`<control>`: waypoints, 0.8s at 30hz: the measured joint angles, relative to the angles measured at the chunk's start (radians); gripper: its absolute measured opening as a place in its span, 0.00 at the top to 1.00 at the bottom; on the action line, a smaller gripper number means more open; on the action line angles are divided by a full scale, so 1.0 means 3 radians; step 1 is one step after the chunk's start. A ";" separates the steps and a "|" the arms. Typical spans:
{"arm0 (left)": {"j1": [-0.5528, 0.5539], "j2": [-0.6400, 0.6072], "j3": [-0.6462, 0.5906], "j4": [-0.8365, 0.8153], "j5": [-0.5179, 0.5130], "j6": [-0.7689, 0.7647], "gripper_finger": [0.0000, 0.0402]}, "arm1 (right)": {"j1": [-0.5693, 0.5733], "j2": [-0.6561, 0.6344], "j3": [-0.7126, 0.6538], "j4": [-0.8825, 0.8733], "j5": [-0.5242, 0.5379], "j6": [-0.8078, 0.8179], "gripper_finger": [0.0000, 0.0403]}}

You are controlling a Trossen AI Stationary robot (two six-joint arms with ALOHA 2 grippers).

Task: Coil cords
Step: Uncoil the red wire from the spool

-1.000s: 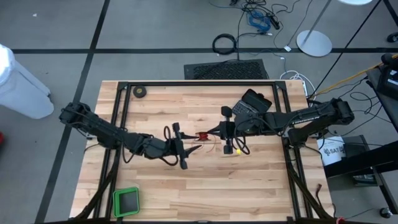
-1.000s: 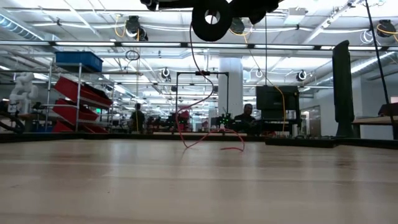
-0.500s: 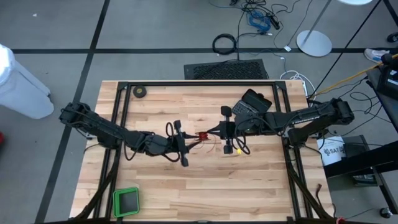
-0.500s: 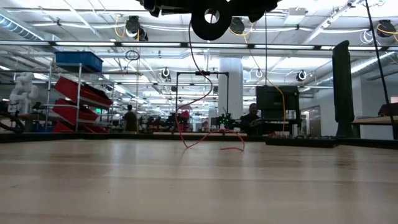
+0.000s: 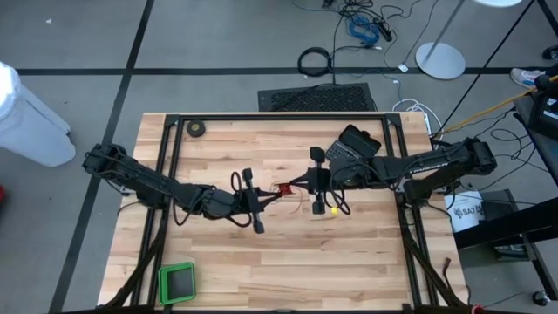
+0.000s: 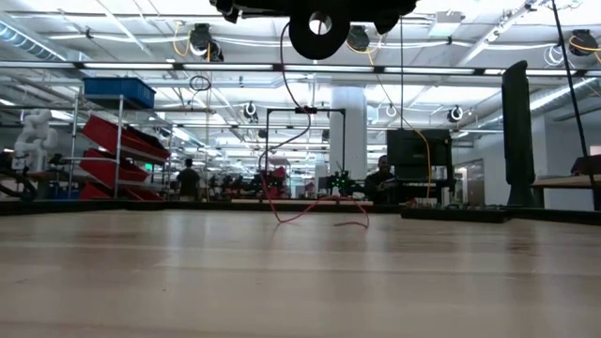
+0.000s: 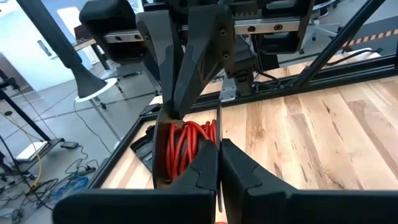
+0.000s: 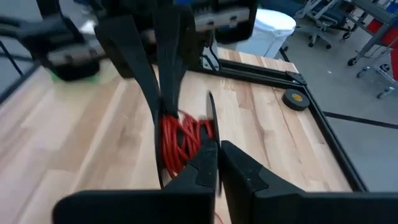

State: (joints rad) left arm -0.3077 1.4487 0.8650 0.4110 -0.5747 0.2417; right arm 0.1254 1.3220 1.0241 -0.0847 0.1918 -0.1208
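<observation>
While both arms meet over the middle of the wooden table (image 5: 288, 253), the reel (image 5: 282, 191) of red wire (image 7: 186, 144) sits directly between the two grippers, lifted clear of the boards. From above, the left gripper (image 5: 263, 200) comes in from one side and the right gripper (image 5: 305, 183) from the other, with the red coil bridging the short gap between them. Seen from the left wrist, that gripper's fingers (image 7: 200, 171) are pressed together just in front of the wound wire, on the thin black edge of the reel; the opposing gripper's dark fingers come down against the far side of the coil. The right wrist view shows the same arrangement mirrored: its fingers (image 8: 205, 163) are closed tight against the reel's rim, the red windings (image 8: 180, 140) just beyond the tips, and the left gripper's fingers reaching down onto the coil from the other side.

At table height, the round black reel (image 6: 318, 31) with its pale centre hangs high above the surface, and a loose length of the wire (image 6: 286, 89) drops from it in a curve, ending in a slack tangle lying on the wood (image 6: 315, 211) well below the grippers. A black tape roll (image 5: 197, 129) lies far off near the table's back edge, and a green tray (image 5: 177, 283) sits at the near corner behind the left arm
</observation>
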 joint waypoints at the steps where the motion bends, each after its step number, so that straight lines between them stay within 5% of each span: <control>1: 0.0001 0.0000 0.0000 -0.0002 0.0000 0.0011 0.99 | 0.0001 0.0000 0.0000 0.0008 -0.0003 0.0023 0.95; 13: 0.0003 -0.0089 -0.0004 -0.0017 0.0174 -0.0026 1.00 | 0.0085 -0.0044 0.0000 -0.0079 -0.0017 -0.0001 0.72; 24: 0.0000 -0.0135 -0.0003 -0.0010 0.0372 -0.0172 1.00 | 0.0087 -0.0047 0.0000 -0.0022 -0.0054 -0.0079 0.75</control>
State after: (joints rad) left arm -0.3077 1.4082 0.8642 0.4080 -0.4632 0.1900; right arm 0.1516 1.3079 1.0241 -0.0912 0.1754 -0.1446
